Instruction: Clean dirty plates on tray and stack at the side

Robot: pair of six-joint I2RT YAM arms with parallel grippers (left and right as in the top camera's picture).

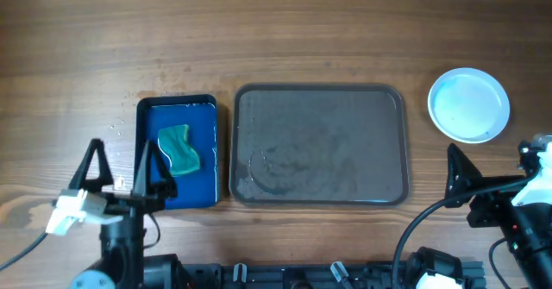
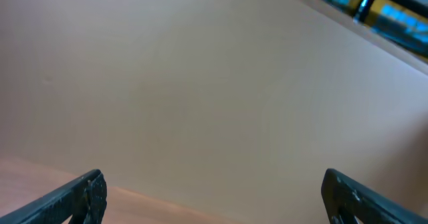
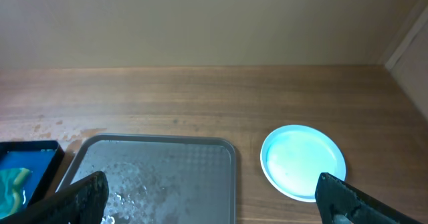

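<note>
One plate beside the wet tray.
Left claw and right claw are both spread wide, holding nothing. Sponge lies in blue tub.

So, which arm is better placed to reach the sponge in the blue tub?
Left: the left claw hovers at the edge of the blue tub holding the sponge; the right claw is beyond the tray.

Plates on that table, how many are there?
1. The pale blue plate lies on the table, right of the grey tray, which holds none. Nothing appears hidden.
</note>
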